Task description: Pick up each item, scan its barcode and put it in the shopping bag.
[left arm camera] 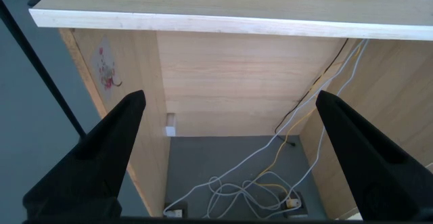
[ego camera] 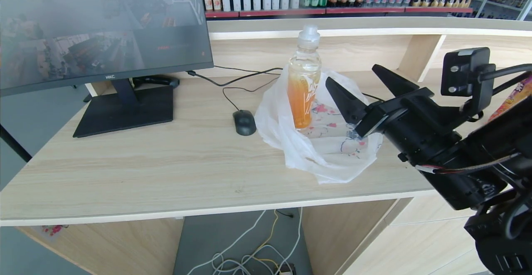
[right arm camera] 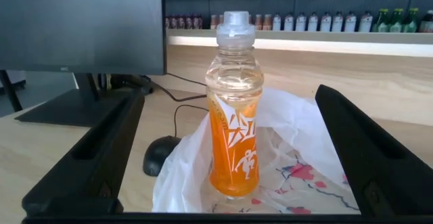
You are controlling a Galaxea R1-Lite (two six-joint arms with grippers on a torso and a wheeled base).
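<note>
Shopping bag point(ego camera: 328, 154) – thin, crinkled white plastic with a floral print – lies slumped open on the pale wood-grain counter point(ego camera: 166, 163). One bottle point(ego camera: 303, 84) stands upright in it: clear ribbed plastic, whitish cap, orange drink filling the lower part. Right gripper point(ego camera: 351, 74) hangs just beside the bag on its right, black tapered fingers spread wide, nothing between them. Left gripper point(left arm camera: 230, 95) is below the counter edge – fingers likewise apart, empty. Black mouse point(ego camera: 244, 122) sits near the bag's left side.
</note>
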